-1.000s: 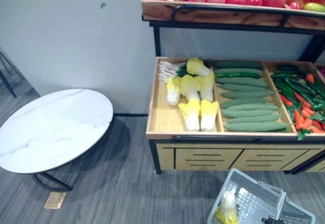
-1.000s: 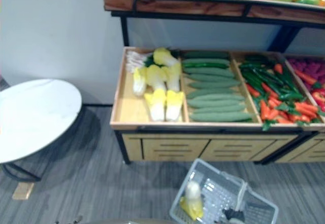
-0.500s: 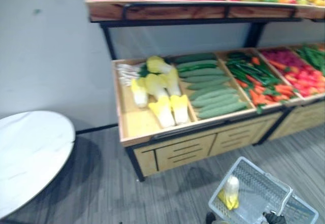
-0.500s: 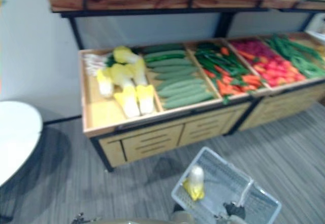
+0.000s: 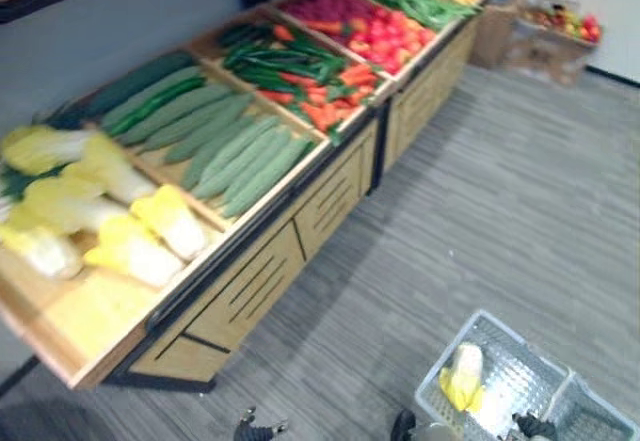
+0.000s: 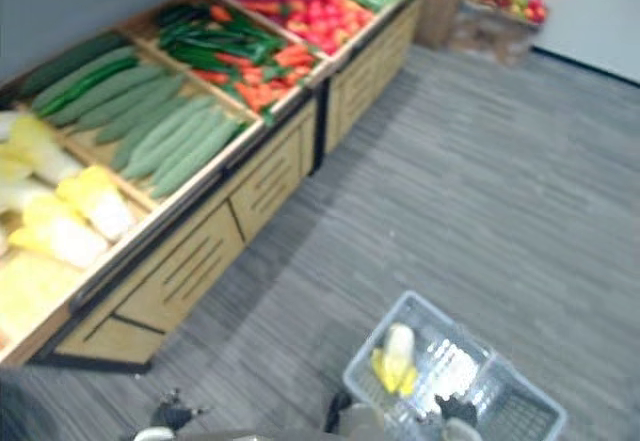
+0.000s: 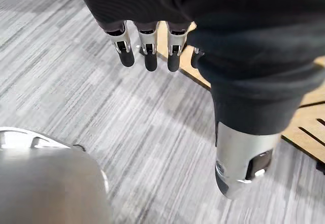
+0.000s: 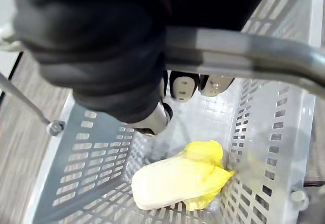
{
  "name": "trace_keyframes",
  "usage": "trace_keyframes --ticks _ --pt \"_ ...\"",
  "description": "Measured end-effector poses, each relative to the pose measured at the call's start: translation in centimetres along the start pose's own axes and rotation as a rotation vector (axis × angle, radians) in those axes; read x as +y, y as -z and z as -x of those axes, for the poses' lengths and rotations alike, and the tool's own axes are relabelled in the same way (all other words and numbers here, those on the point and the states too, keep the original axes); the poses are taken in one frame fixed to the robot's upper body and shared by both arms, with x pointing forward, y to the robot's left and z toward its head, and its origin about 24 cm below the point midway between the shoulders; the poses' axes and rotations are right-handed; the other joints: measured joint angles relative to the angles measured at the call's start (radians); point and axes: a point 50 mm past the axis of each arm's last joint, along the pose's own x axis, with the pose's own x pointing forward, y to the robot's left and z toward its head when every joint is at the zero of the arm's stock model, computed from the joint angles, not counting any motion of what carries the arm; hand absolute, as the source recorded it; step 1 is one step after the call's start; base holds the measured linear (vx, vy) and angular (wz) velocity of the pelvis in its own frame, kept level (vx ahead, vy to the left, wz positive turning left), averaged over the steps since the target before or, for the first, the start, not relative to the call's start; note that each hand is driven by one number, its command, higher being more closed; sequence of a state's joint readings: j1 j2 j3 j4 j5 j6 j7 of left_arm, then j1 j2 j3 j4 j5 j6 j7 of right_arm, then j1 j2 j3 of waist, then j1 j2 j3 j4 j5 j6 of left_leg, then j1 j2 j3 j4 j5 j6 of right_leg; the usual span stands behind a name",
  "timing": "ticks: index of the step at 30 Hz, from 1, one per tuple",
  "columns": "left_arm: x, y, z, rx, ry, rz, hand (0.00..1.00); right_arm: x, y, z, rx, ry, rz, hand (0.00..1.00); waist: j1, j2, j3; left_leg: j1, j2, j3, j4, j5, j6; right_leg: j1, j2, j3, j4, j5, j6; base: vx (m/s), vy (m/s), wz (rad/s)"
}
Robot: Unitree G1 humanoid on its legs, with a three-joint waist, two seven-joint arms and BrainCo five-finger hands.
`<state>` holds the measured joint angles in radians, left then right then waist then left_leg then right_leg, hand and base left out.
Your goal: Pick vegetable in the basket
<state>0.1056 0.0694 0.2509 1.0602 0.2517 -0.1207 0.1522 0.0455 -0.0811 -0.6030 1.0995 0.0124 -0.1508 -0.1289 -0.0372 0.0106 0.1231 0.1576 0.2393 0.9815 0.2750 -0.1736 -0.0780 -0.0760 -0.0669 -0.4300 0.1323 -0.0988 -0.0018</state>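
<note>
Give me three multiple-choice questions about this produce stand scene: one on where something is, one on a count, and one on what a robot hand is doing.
1. Which bin lies right beside the cucumbers on the stand?
A. napa cabbages
B. apples
C. potatoes

2. How many vegetables lie in the grey basket?
A. none
B. one
C. three

3. What is the right robot hand doing?
A. hanging open
B. curled round the basket handle
C. pinching a cucumber

Answers:
1 A: the yellow cabbages fill the bin next to the cucumbers.
2 B: a single cabbage lies on the basket's bottom.
3 B: the right wrist view shows the hand wrapped round the handle.
</note>
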Motion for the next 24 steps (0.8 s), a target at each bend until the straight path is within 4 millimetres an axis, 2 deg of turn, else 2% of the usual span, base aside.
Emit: trace_keyframes --ticks 1,2,3,4,5,6,7,8,9,10,12,14,15,16,17,19,21,22,24 --pt "0.0 -0.1 0.0 -0.004 -0.001 -0.001 0.0 0.0 0.2 0.0 0.008 0.001 0.0 1.0 -0.002 0.0 0.0 -0.009 0.023 -0.001 0.052 0.0 0.0 0.006 0.007 0.015 -0.013 0.003 0.0 0.01 -0.102 -0.74" --pt "0.1 -0.3 -0.1 -0.011 -0.005 -0.001 0.0 0.0 0.3 0.0 0.014 0.002 0.005 1.0 -0.014 0.001 0.0 -0.031 0.083 -0.006 0.196 0.003 0.001 0.014 0.023 0.046 -0.025 0.004 -0.001 0.01 -0.117 -0.86" --pt "0.0 -0.4 -0.1 -0.011 -0.008 0.014 0.0 -0.1 0.3 0.0 0.011 0.001 0.012 1.0 -0.017 0.007 0.003 -0.052 0.16 -0.027 0.349 0.037 -0.001 0.025 0.042 0.084 -0.027 0.001 -0.005 0.03 -0.108 -0.89" --pt "0.0 -0.5 -0.1 -0.011 -0.012 0.031 0.0 -0.1 0.2 0.0 0.008 -0.002 0.021 1.0 -0.015 0.01 0.011 -0.058 0.197 -0.049 0.427 0.07 0.002 0.039 0.052 0.104 -0.029 0.002 -0.015 0.1 -0.084 -1.1" --pt "0.3 -0.3 -0.1 0.0 -0.035 0.082 0.0 0.0 0.4 0.1 0.012 -0.006 0.029 1.0 -0.005 -0.003 0.025 -0.108 0.258 -0.137 0.579 0.143 0.029 0.067 0.064 0.164 -0.029 -0.002 -0.027 0.14 -0.018 -1.26" --pt "0.6 -0.4 -0.1 -0.01 -0.058 0.112 0.0 -0.1 0.3 0.0 0.009 -0.005 0.032 1.0 0.013 -0.003 0.027 -0.169 0.252 -0.263 0.682 0.097 0.094 0.083 0.064 0.223 -0.024 -0.005 -0.032 0.14 0.019 -1.37" --pt "0.6 -0.5 -0.1 -0.019 -0.066 0.122 0.0 -0.1 0.2 0.0 0.007 -0.007 0.04 1.0 0.019 -0.006 0.027 -0.21 0.222 -0.351 0.706 0.067 0.097 0.085 0.059 0.252 -0.02 -0.005 -0.032 0.1 0.094 -1.52" --pt "0.8 -0.5 0.0 -0.025 -0.084 0.126 0.0 0.1 0.1 0.0 0.002 -0.018 0.061 1.0 0.037 -0.011 0.026 -0.281 0.132 -0.523 0.702 0.021 0.071 0.081 0.051 0.314 -0.011 -0.006 -0.032 0.07 0.107 -1.31" --pt "0.7 -0.2 0.1 -0.019 -0.088 0.127 0.0 0.1 0.1 0.0 0.001 -0.021 0.063 1.0 0.046 -0.011 0.027 -0.302 0.092 -0.596 0.685 0.004 0.064 0.081 0.05 0.352 -0.011 -0.006 -0.031 0.1 0.197 -1.95" --pt "0.7 0.9 0.5 0.012 -0.096 0.126 0.0 0.2 0.2 0.0 0.002 -0.026 0.064 1.0 0.063 -0.012 0.026 -0.339 0.015 -0.743 0.587 -0.028 0.051 0.09 0.049 0.435 -0.028 -0.012 -0.033 0.08 0.185 -1.52" --pt "0.6 1.5 0.7 0.025 -0.097 0.126 0.0 0.0 0.4 0.1 0.006 -0.023 0.066 1.0 0.066 -0.012 0.027 -0.346 -0.01 -0.809 0.487 -0.032 0.046 0.095 0.048 0.467 -0.029 -0.019 -0.023 0.07 0.192 -1.02" --pt "0.5 2.2 1.0 0.044 -0.099 0.129 0.0 -0.3 0.7 0.3 0.006 -0.019 0.072 1.0 0.067 -0.009 0.025 -0.33 -0.038 -0.904 0.19 -0.009 0.037 0.096 0.039 0.498 -0.021 -0.036 0.013 0.12 0.314 -0.65" --pt "0.1 2.4 1.2 0.05 -0.094 0.135 0.0 -0.6 0.6 0.3 -0.005 -0.012 0.075 1.0 0.068 0.011 0.019 -0.315 -0.039 -0.926 0.059 0.034 0.031 0.095 0.044 0.499 -0.02 -0.041 0.042 0.13 0.335 -0.39" --pt "-0.3 2.4 1.3 0.053 -0.086 0.143 0.0 -1.1 0.5 0.3 -0.012 -0.001 0.082 1.0 0.067 0.03 0.01 -0.307 -0.034 -0.947 0.009 0.012 -0.031 0.094 0.048 0.502 -0.019 -0.045 0.059 0.16 0.33 -0.18" --pt "0.3 2.3 1.2 0.041 -0.103 0.133 0.0 -0.7 1.1 0.5 -0.005 -0.018 0.101 1.0 0.068 0.008 -0.004 -0.312 -0.07 -0.925 -0.013 0.002 -0.016 0.095 0.009 0.483 -0.028 -0.03 0.084 0.16 0.232 -0.12" --pt "1.0 2.1 1.1 0.028 -0.125 0.124 0.0 0.1 1.2 0.7 -0.012 -0.04 0.103 1.0 0.081 -0.028 -0.015 -0.297 -0.113 -0.893 -0.03 0.003 -0.004 0.085 -0.04 0.471 -0.027 -0.031 0.086 0.22 0.241 -0.2" --pt "1.0 2.0 1.1 0.025 -0.127 0.119 0.0 1.0 0.9 0.8 -0.039 -0.074 0.127 1.0 0.083 -0.037 -0.025 -0.278 -0.161 -0.867 -0.049 -0.011 0.019 0.086 -0.09 0.463 -0.028 -0.031 0.086 0.19 0.259 -0.18" --pt "1.0 2.0 1.1 0.024 -0.125 0.116 0.0 1.2 0.9 0.9 -0.044 -0.082 0.133 1.0 0.083 -0.037 -0.027 -0.275 -0.169 -0.857 -0.051 -0.015 0.024 0.086 -0.1 0.463 -0.028 -0.032 0.089 0.16 0.232 -0.13" --pt "0.7 1.7 1.0 0.015 -0.114 0.105 0.0 1.8 0.8 1.0 -0.054 -0.105 0.136 1.0 0.089 -0.04 -0.041 -0.276 -0.196 -0.842 -0.044 -0.038 0.041 0.087 -0.132 0.463 -0.028 -0.045 0.114 0.14 0.167 -0.12"
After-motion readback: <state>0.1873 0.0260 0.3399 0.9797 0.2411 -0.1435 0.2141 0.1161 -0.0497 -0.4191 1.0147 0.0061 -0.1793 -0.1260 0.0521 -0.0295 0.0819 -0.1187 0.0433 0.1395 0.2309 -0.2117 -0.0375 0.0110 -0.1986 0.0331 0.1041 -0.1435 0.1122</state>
